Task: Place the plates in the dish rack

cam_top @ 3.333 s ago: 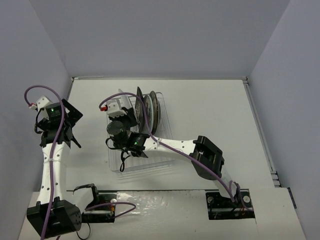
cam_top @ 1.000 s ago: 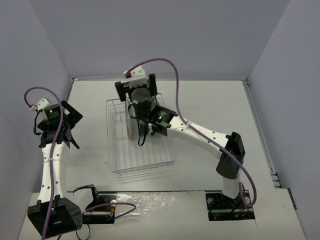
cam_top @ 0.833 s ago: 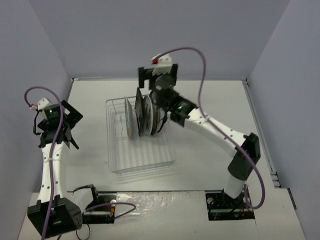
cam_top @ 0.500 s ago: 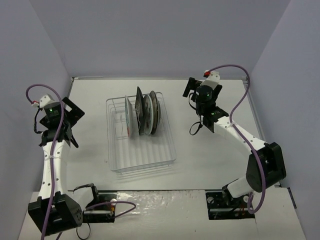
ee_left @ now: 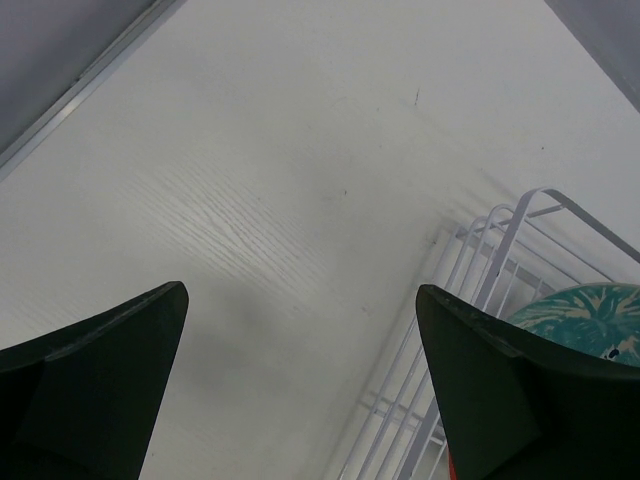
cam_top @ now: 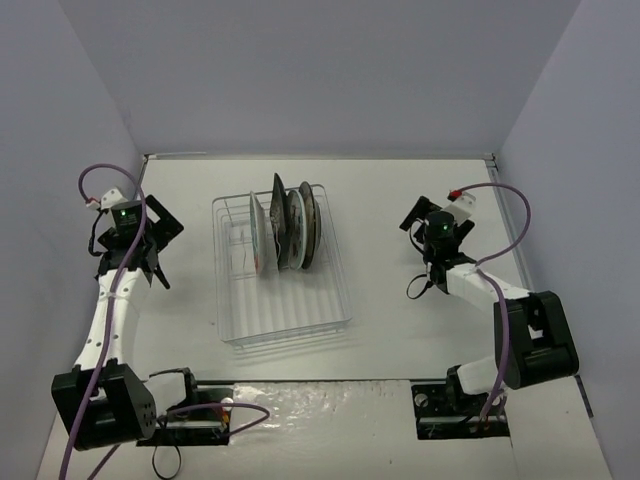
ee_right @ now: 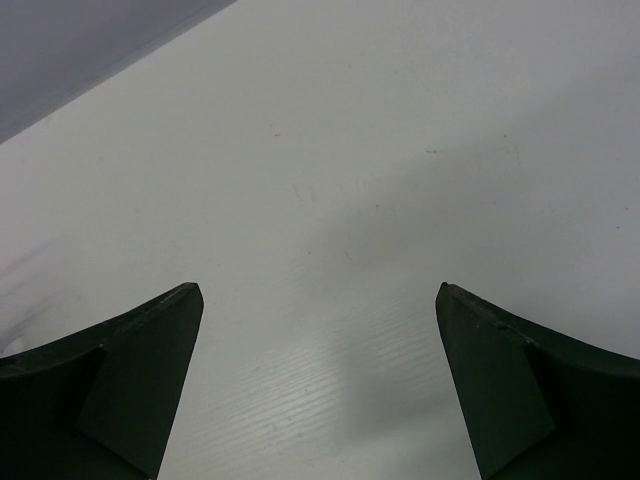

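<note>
Now all four plates [cam_top: 285,232] stand on edge in the dish rack [cam_top: 290,325], packed close together in a row across its far half. We make out the black square plate [cam_top: 276,205] as the tallest of the row, second from the rack's left side. The patterns of the others are too small for us to tell from above. The rack itself rests on the white table [cam_top: 420,330], its long sides running away from the arm bases.

Left of the rack, apart from it, hangs the left gripper [ee_left: 300,290], its jaws spread wide with nothing between them but tabletop. From its wrist camera we see a corner of the rack's wire rim just beside the right-hand finger, and behind those wires a teal-patterned plate [ee_left: 585,310].

Right of the rack, well apart from it, we find the right gripper [ee_right: 320,287], jaws likewise spread wide and empty. Its own camera shows only white tabletop between the fingers. Neither gripper touches the rack or any plate.
</note>
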Available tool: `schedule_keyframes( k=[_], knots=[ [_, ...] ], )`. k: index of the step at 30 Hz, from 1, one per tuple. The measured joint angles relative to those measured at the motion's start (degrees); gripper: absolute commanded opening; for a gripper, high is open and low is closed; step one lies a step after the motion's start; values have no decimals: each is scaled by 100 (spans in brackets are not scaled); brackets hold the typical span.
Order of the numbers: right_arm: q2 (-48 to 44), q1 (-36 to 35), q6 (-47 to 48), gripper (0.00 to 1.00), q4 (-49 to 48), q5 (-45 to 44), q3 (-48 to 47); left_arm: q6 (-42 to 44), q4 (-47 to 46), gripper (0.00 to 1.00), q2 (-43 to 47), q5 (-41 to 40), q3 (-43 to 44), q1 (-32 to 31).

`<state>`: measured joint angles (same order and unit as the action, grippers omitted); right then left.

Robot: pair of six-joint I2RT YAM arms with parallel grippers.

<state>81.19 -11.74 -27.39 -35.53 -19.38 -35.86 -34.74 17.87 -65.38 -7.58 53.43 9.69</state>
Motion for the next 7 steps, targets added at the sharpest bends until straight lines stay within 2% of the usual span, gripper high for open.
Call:
schedule_keyframes(
  k=[7],
  knots=[
    [-546,-34,50,100,-222,-227,177,2,-196,97,-420,-53,0,-214]
  ],
)
